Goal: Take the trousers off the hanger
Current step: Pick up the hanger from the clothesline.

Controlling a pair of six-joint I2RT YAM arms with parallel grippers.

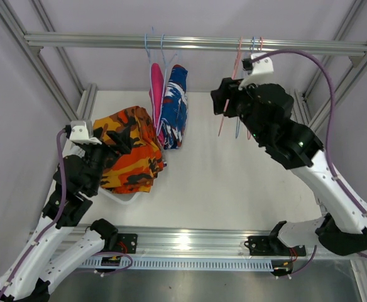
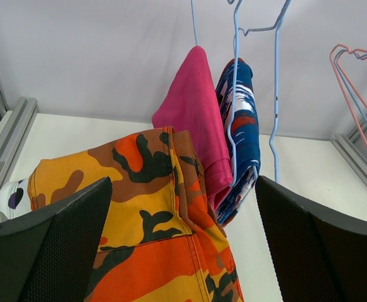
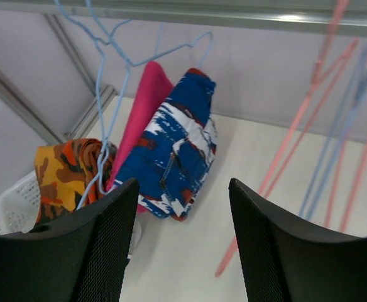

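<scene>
Top view, rail: the rail (image 1: 196, 43) runs along the far side; 2 pairs hang at its middle, pink trousers (image 1: 155, 94) and blue patterned trousers (image 1: 174, 107).
Top view, done: orange trousers (image 1: 130, 151) lie in the basket (image 1: 117, 196) at the near left; bare hangers (image 1: 237, 88) hang far right.
Top view, arms: left gripper (image 1: 111, 139) over the orange pile; right gripper (image 1: 220, 100) just beside the bare hangers.
Left wrist, fingers: left gripper (image 2: 182, 189) spread wide, holding nothing, orange trousers (image 2: 146, 239) below.
Left wrist, hidden: a white-and-purple scrap (image 2: 10, 198) shows under the orange, likely another pair.
Left wrist, left to do: pink trousers (image 2: 193, 100) and blue patterned trousers (image 2: 243, 119) on the blue hangers (image 2: 235, 75).
Right wrist, fingers: right gripper (image 3: 183, 189) apart, empty, facing the blue patterned trousers (image 3: 177, 145).
Right wrist, judgement: at least 1 pair off, 2 left; any black pair not seen.
</scene>
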